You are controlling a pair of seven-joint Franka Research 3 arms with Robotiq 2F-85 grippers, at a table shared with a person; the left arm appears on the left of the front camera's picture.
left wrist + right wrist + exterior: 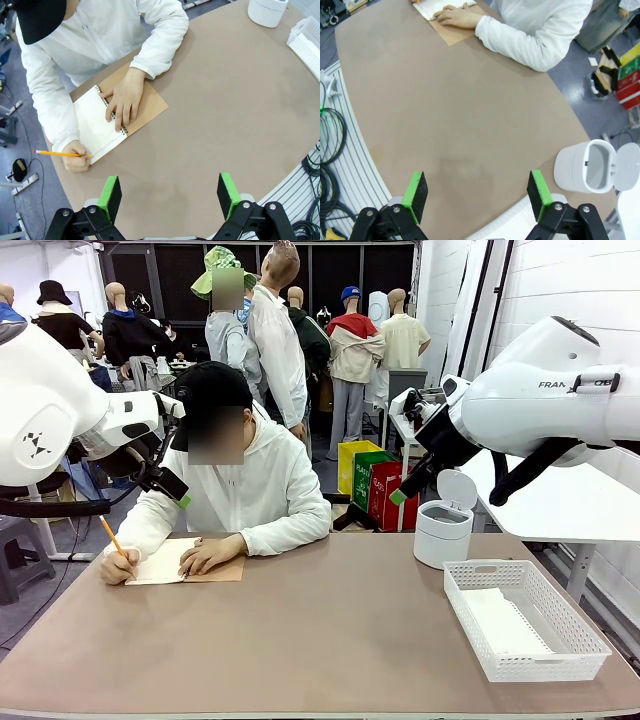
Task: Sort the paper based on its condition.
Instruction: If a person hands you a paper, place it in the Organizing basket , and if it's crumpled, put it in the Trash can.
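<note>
- Paper [97,127] here is a thin cream page, so I judge it very light, limp and easy to crease or tear; it would sag if lifted by one corner and could slip between smooth pads.
- Best hold, in my judgement, is a free edge or corner that overhangs or is offered up, pinched flat between the pads; a sheet lying flush on the table [330,640] gives the fingers little to get under.
- Right now that page is in the open notebook [142,97] with the brown cover, at the far left of the table in front of the person, who holds it down with one hand [124,97] and writes with a pencil [57,153] in the other.
- It looks clean and flat, pale cream, with faint writing near its lower edge; no crumpling that I can make out.
- White sheets seem to lie in the white basket [525,618] at the near right, flat and stacked; a white bin [443,530] with its lid up stands just behind it.
- Left gripper [170,195] hangs high over the table with its green pads wide apart, holding nothing.
- Right gripper [477,196] is likewise spread wide and empty, above the bare tabletop near the bin.
</note>
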